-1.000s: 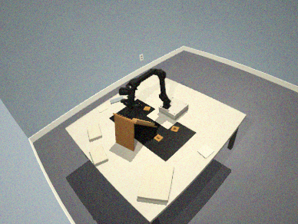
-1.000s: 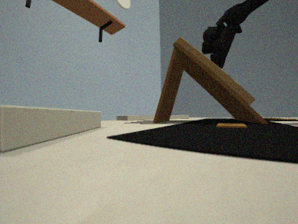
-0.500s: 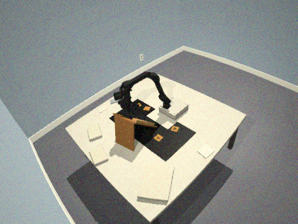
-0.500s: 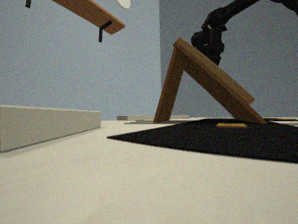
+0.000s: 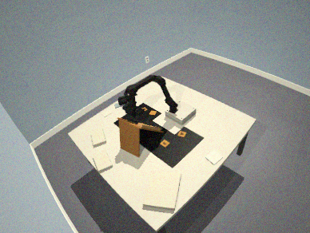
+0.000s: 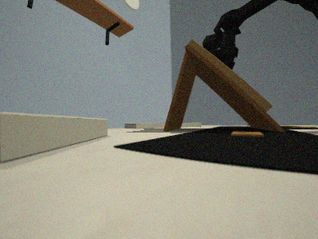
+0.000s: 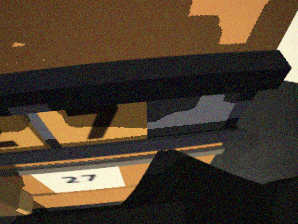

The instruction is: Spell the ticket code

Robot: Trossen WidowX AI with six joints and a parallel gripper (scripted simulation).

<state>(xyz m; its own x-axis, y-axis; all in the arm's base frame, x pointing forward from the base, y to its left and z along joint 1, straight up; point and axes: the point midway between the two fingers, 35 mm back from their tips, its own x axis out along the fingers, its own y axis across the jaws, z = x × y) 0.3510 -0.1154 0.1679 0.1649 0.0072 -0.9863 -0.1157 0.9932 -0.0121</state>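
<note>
Orange-faced tiles sit in the dark letter rail.
Beyond the closed, empty black gripper lies the white printed ticket, reading 27.

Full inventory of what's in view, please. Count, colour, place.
Table: one, off-white, under everything
Flat mat: one, black, on table
Leaning wooden board: one, orange-brown, mid-table
Letter rail: one, black, on board
Railed tiles: two in part, amber, one reading 7
Printed ticket: one, white, "27", below rail
Loose square tiles: four, orange, on mat
Flat slabs: several, off-white, around table
Low box: one, pale grey, by arm's foot
Wall shelf: one, brown, black brackets
Wall outlet: one, white
Arm: one, black, over board
Gripper: one, black, shut, at board
</note>
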